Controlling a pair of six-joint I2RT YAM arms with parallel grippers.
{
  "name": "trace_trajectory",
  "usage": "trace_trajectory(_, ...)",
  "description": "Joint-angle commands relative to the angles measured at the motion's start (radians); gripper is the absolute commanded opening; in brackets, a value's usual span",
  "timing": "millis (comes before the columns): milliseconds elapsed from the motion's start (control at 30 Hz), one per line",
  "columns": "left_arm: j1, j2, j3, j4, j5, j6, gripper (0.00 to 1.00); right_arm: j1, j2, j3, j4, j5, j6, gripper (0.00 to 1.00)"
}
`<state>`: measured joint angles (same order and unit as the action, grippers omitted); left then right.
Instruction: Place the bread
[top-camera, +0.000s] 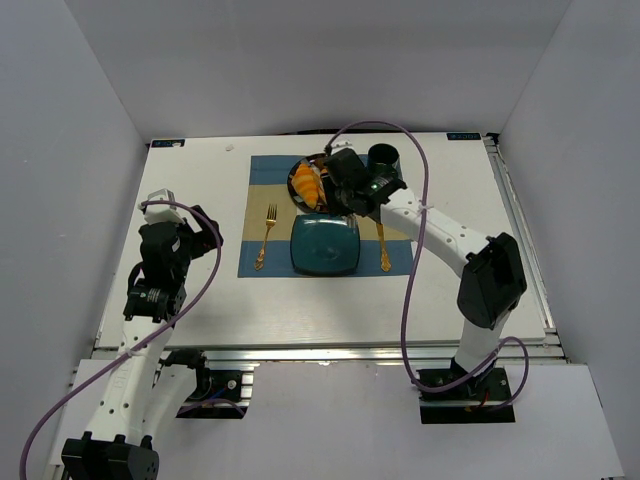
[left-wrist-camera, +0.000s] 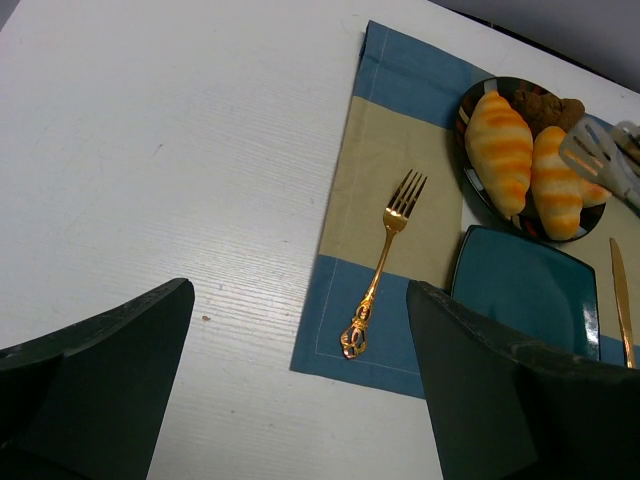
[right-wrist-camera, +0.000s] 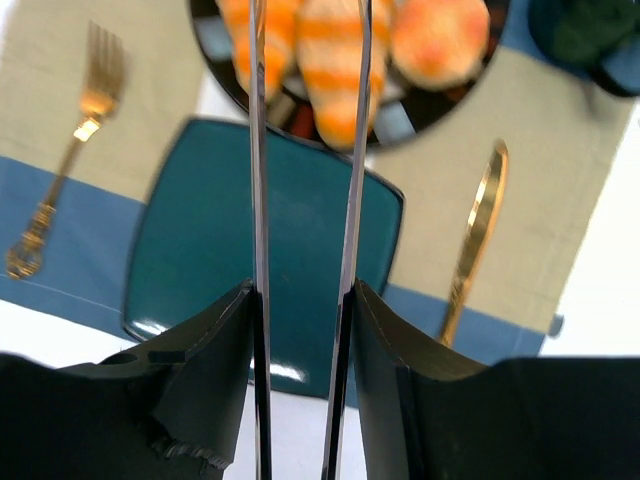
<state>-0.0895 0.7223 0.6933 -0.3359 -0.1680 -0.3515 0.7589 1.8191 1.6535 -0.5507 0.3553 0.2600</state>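
Note:
Two golden-orange bread rolls (left-wrist-camera: 500, 150) (left-wrist-camera: 557, 185) lie side by side on a round black plate (left-wrist-camera: 470, 105) at the far end of the placemat. My right gripper (right-wrist-camera: 300, 300) (top-camera: 345, 180) is shut on a pair of metal tongs (right-wrist-camera: 259, 150). The tong arms reach over the black plate (right-wrist-camera: 440, 105) and straddle the middle bread roll (right-wrist-camera: 335, 70). Whether they touch it I cannot tell. A second bread roll (right-wrist-camera: 235, 35) lies left of the tongs. My left gripper (left-wrist-camera: 300, 330) (top-camera: 205, 232) hangs open over the bare table at the left, holding nothing.
A teal square plate (top-camera: 325, 243) sits on the blue and beige placemat (top-camera: 262, 170), just in front of the black plate. A gold fork (top-camera: 266, 235) lies to its left and a gold knife (top-camera: 383, 245) to its right. A round bun (right-wrist-camera: 440, 40), a dark pastry (left-wrist-camera: 545, 105) and a dark cup (top-camera: 385, 158) are nearby.

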Motion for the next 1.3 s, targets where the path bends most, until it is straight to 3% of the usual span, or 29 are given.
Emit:
trace_trajectory(0,-0.004,-0.012,-0.003,0.006,0.013,0.006,0.98,-0.003,-0.089,-0.063,0.057,0.031,0.021,0.48)
trace_trajectory(167,-0.004,-0.011,-0.003,0.008,0.013,0.006,0.98,-0.001,-0.13,-0.158,0.092,0.028,0.024,0.48)
trace_trajectory(733,-0.004,-0.006,-0.003,0.008,0.013,0.006,0.98,-0.035,-0.084,-0.236,0.143,0.008,0.044,0.54)
trace_trajectory(1267,-0.004,-0.003,-0.003,0.006,0.01,0.006,0.98,-0.063,-0.101,-0.239,0.161,-0.073,0.051,0.3)
